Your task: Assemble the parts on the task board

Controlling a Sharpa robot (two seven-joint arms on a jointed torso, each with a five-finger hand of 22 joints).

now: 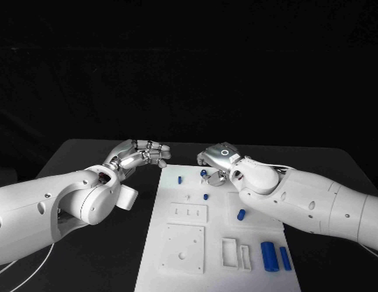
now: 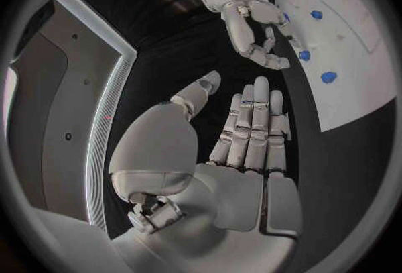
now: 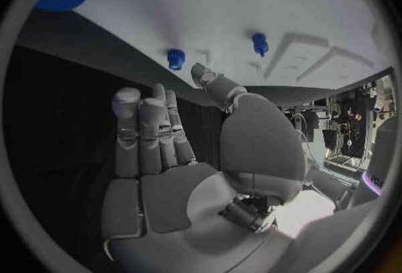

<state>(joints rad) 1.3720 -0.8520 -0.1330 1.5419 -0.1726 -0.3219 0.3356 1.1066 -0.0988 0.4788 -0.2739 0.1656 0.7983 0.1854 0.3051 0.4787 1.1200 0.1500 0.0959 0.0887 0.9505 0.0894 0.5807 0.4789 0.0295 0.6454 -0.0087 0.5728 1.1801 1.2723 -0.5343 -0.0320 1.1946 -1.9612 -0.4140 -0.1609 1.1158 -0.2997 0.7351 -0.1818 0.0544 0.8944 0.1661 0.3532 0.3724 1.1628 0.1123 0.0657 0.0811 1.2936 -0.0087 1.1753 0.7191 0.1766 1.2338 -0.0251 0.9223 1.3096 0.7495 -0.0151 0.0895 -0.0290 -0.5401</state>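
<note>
The white task board (image 1: pixel 182 263) lies in the middle of the black table. Small blue parts stand on its far half (image 1: pixel 179 180) (image 1: pixel 206 196) (image 1: pixel 240 214), and two longer blue parts (image 1: pixel 267 255) lie at its near right. My right hand (image 1: pixel 217 159) hovers over the board's far edge, just above a small blue part (image 1: pixel 204 173). Its fingers (image 3: pixel 143 132) are stretched out and hold nothing. My left hand (image 1: pixel 145 152) hangs off the board's far left corner, over bare table. In the left wrist view its fingers (image 2: pixel 251 129) are straight, the thumb apart, and it is empty.
The board (image 2: pixel 356 78) has raised white plates (image 1: pixel 183 246) and slotted frames (image 1: pixel 236 252) on its near half. Black table shows on both sides of it. The two hands are about a hand's width apart at the far edge.
</note>
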